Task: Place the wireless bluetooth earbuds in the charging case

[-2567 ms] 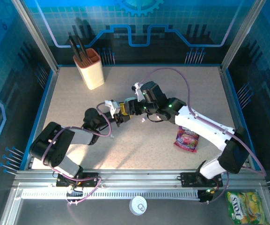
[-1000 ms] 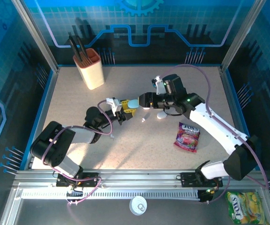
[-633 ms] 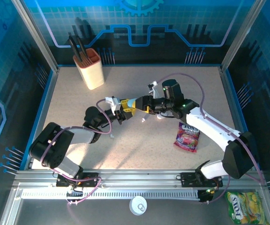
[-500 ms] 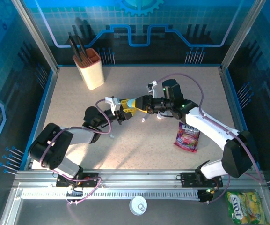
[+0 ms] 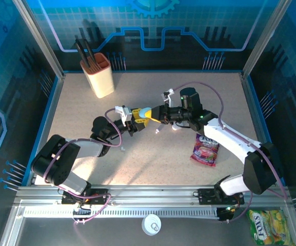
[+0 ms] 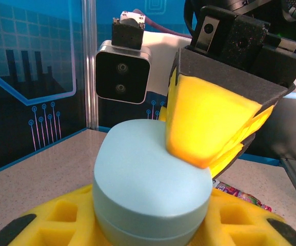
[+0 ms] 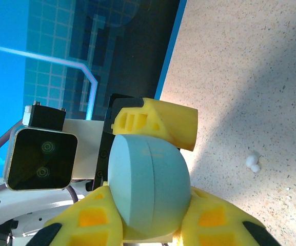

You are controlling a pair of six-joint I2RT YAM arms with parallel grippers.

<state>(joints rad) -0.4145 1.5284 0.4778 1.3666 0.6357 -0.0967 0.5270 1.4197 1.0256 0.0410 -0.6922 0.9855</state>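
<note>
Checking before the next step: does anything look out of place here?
Two tiny white earbuds lie loose on the table, apart from the light-blue case, which looks closed in the left claw, with the right claw touching its top.

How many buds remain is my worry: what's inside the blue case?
The case is shut, gripped by the left hand and right hand, so its inside is hidden. Two white buds lie loose on the table.
</note>
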